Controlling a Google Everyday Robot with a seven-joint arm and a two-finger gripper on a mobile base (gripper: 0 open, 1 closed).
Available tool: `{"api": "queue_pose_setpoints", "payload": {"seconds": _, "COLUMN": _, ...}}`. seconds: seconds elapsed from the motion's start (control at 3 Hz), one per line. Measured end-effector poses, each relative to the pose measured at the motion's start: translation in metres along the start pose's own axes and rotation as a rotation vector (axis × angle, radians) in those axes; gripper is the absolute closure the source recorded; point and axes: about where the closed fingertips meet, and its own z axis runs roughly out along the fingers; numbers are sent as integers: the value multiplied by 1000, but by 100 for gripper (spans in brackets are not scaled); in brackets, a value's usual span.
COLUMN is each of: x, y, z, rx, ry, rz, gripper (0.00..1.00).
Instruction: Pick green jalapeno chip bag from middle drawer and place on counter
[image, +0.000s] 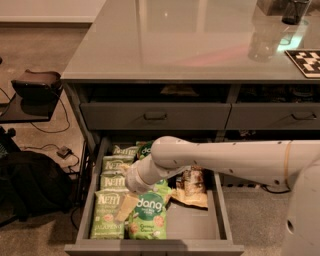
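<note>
**Reaching into the open middle drawer**

The green jalapeno chip bag lies flat at the front left of the middle drawer, the nearest of a column of like bags running back along the left wall. The end effector sits low at this bag's right edge, between it and a dang bag; it is open. The arm comes in level from the right, bends at an elbow above the drawer, and slopes down-left. A tan bag lies beneath it. The worktop tops the cabinet.
</note>
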Motion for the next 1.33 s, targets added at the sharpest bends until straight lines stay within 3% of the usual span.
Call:
{"api": "queue_pose_setpoints", "payload": {"seconds": 0.67, "x": -4, "y": -24, "z": 73, "rx": 13, "ry": -8, "rz": -33, "gripper": 0}}
{"api": "queue_pose_setpoints", "payload": {"seconds": 1.33, "x": 13, "y": -30, "z": 150, "rx": -39, "ry": -33, "rz": -44, "gripper": 0}}
